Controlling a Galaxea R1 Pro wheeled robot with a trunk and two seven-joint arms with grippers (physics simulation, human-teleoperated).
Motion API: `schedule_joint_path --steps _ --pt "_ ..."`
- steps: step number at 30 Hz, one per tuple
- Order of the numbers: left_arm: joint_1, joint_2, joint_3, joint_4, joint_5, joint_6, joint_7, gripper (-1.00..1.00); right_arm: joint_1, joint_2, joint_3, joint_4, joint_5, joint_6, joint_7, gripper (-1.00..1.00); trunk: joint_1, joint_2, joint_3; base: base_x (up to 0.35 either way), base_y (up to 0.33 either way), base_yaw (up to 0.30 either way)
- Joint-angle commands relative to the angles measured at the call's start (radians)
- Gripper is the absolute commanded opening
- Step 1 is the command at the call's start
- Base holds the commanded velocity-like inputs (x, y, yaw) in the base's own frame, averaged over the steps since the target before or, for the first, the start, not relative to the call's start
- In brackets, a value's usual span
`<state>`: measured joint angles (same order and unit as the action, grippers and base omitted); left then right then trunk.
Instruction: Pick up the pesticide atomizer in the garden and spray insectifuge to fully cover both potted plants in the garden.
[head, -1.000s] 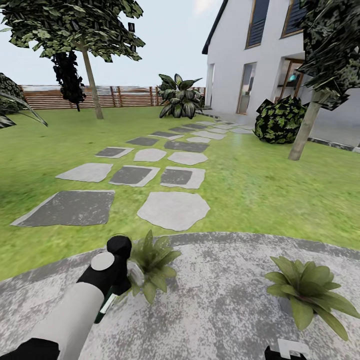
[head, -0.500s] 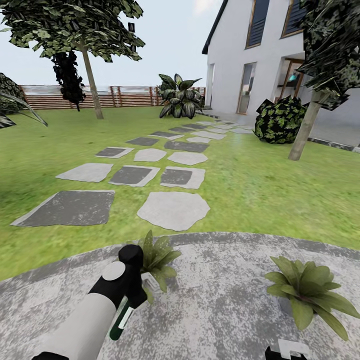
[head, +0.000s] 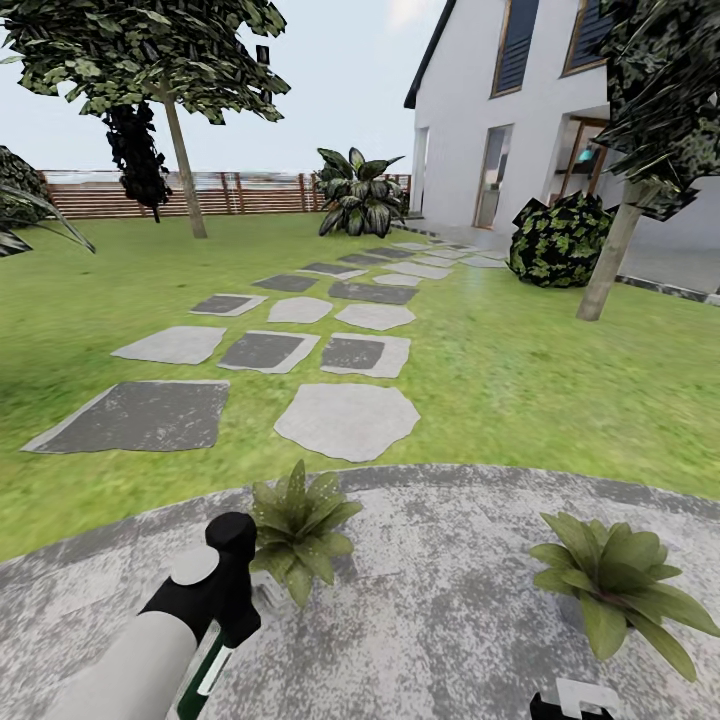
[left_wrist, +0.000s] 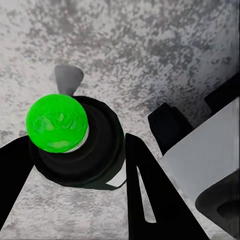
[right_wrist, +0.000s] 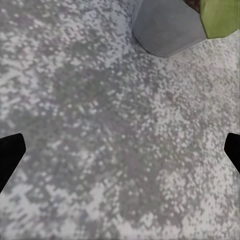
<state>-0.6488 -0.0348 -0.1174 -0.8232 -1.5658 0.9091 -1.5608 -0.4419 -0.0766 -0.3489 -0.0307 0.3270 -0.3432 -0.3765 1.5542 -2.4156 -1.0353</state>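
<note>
We see the left gripper (left_wrist: 75, 160) clamped on the spray bottle (head: 207, 671), upright-ish, bottom tilting toward us; right gripper (right_wrist: 120, 150) spread wide, holding nothing.

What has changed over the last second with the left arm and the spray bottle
The left claw, shut on the spray bottle, swung right toward the nearer potted plant, then pulled back left and lower, so the plant's leaves now show in full. The bottle stayed gripped throughout. The other plant, the patio and the camera view did not move.
</note>
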Motion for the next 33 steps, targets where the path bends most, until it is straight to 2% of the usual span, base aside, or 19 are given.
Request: schedule_joint_path --steps 1,4,8,14,19,22,26,29,33 --pt "0.0 -0.006 -0.002 -0.002 -0.004 0.011 -0.01 -1.0 -0.001 0.001 -0.008 0.002 0.01 -0.004 -0.003 1.0 0.0 0.0 -0.001 0.0 0.0 0.017" --pt "-0.001 -0.009 -0.001 -0.011 0.001 0.011 -0.01 -1.0 -0.001 0.003 -0.008 0.002 0.009 -0.004 -0.004 1.0 0.0 0.0 -0.001 0.0 0.0 0.146" --pt "-0.002 0.001 0.003 -0.063 0.005 0.011 0.012 -1.0 0.0 0.002 -0.008 0.002 0.009 -0.004 -0.004 1.0 0.0 0.0 -0.001 0.0 0.0 0.148" --pt "0.0 0.017 0.005 -0.076 0.004 0.011 0.039 -1.0 0.0 -0.003 -0.009 0.002 0.01 -0.004 -0.004 1.0 0.0 0.0 -0.001 0.0 0.151 0.01" --pt "0.0 0.015 0.007 -0.076 0.006 0.011 0.045 -1.0 0.0 -0.004 -0.009 0.002 0.01 -0.004 -0.004 1.0 0.0 0.0 -0.001 -0.004 0.312 0.0" --pt "0.0 0.006 0.004 -0.075 0.006 0.011 0.045 -1.0 0.0 -0.003 -0.009 0.002 0.01 -0.004 -0.004 1.0 0.0 0.0 -0.001 0.264 0.192 0.0" --pt "0.001 0.004 0.003 -0.061 0.038 0.01 0.045 -1.0 0.0 -0.003 -0.009 0.001 0.009 -0.004 -0.004 1.0 0.0 0.0 -0.001 0.263 0.08 0.0" --pt "0.004 0.007 0.002 -0.057 0.043 0.01 0.048 -1.0 0.0 -0.003 -0.009 0.002 0.009 -0.004 -0.004 1.0 0.0 0.0 -0.001 0.062 0.012 -0.003" --pt "0.03 0.014 0.002 -0.049 0.055 0.01 0.131 -1.0 -0.001 -0.003 -0.009 0.002 0.009 -0.003 -0.004 1.0 0.0 0.0 -0.001 0.008 0.002 -0.196"
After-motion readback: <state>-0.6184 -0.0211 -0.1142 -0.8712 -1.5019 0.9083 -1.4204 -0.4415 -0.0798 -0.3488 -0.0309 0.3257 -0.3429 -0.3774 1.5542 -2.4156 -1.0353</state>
